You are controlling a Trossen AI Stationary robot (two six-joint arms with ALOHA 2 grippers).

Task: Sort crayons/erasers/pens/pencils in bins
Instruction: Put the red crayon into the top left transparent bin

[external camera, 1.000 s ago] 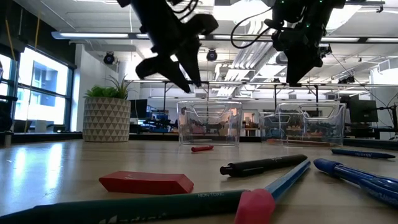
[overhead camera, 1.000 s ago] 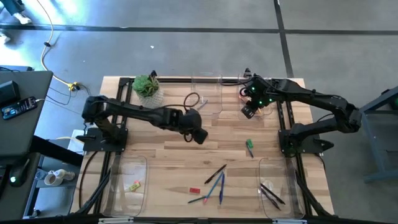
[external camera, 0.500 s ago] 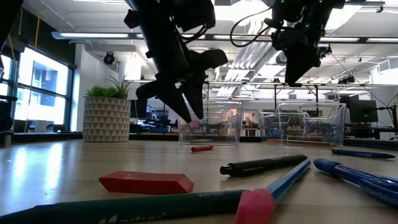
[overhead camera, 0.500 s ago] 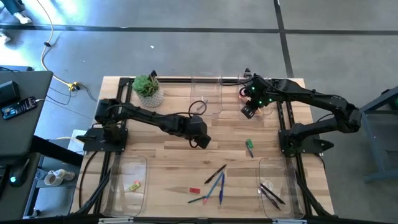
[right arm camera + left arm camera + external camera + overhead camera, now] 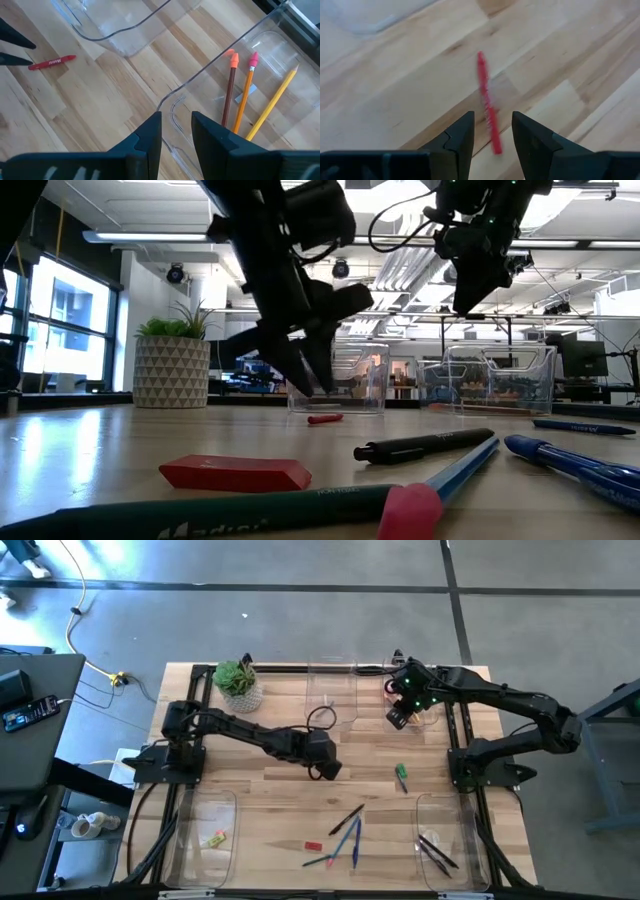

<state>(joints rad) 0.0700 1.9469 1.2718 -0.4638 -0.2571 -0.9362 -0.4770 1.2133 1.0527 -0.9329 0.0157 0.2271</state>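
Observation:
A red crayon (image 5: 485,85) lies flat on the wood table; it also shows in the low view (image 5: 323,418) and the right wrist view (image 5: 50,63). My left gripper (image 5: 328,770) stands low over it, fingers pointing down and open, one finger on each side of the crayon's near half (image 5: 492,115), touching nothing. My right gripper (image 5: 398,720) hangs empty, a narrow gap between its fingers (image 5: 176,117), beside the far right bin (image 5: 215,60). That bin holds three pencils (image 5: 248,85). The other far bin (image 5: 335,690) stands to its left.
Pens and pencils (image 5: 345,830) and a red eraser (image 5: 313,846) lie near the front edge. A green stick (image 5: 401,776) lies mid-right. The near left bin (image 5: 205,830) holds erasers. The near right bin (image 5: 440,845) holds pens. A potted plant (image 5: 237,680) stands far left.
My left gripper has come down and a little toward the table's near right, until its open fingers stand over the red crayon. The crayon has stayed where it was.

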